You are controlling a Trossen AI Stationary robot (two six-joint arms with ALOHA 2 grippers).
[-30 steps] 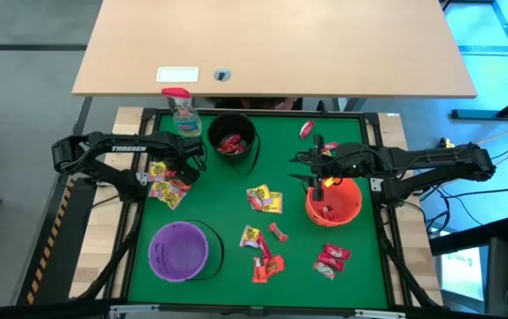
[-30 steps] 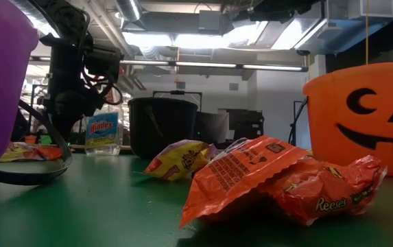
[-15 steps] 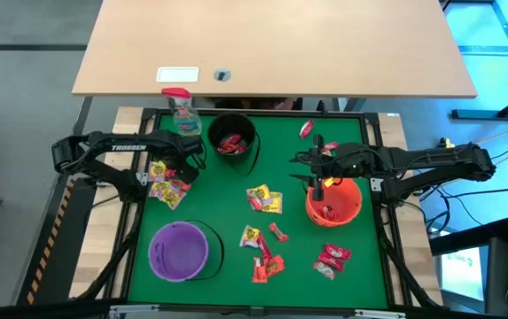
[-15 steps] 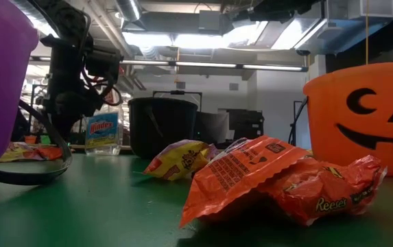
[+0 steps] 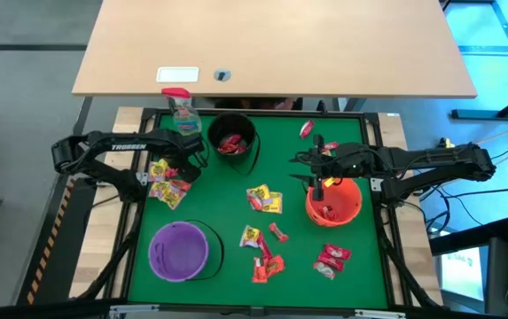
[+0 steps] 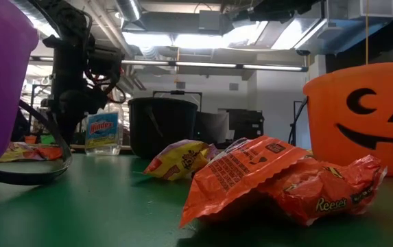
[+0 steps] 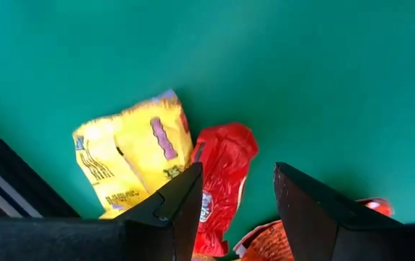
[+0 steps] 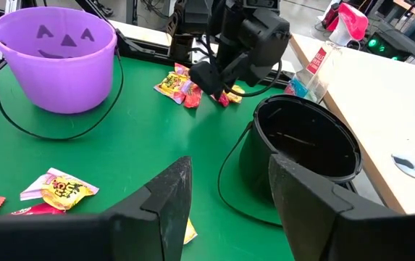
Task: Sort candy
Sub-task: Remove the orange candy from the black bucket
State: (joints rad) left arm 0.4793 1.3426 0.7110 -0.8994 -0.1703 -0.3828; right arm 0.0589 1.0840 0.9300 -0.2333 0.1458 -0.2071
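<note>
From above, the left gripper is seen poised over a small heap of yellow and red candy near the left edge of the green table, beside the black bucket. The right gripper is held well above and to the left of the orange bucket, which holds sweets. More packets are scattered mid-table and near the purple bucket.

In the low view, the left arm hangs beside the spray bottle — its fingertips are hard to make out. An orange packet fills the foreground.

In the left wrist view, the fingers are parted and empty, with a red packet seen between them and a yellow one just beside.

In the right wrist view, the fingers are spread with nothing held — the orange bucket is out of sight.
</note>
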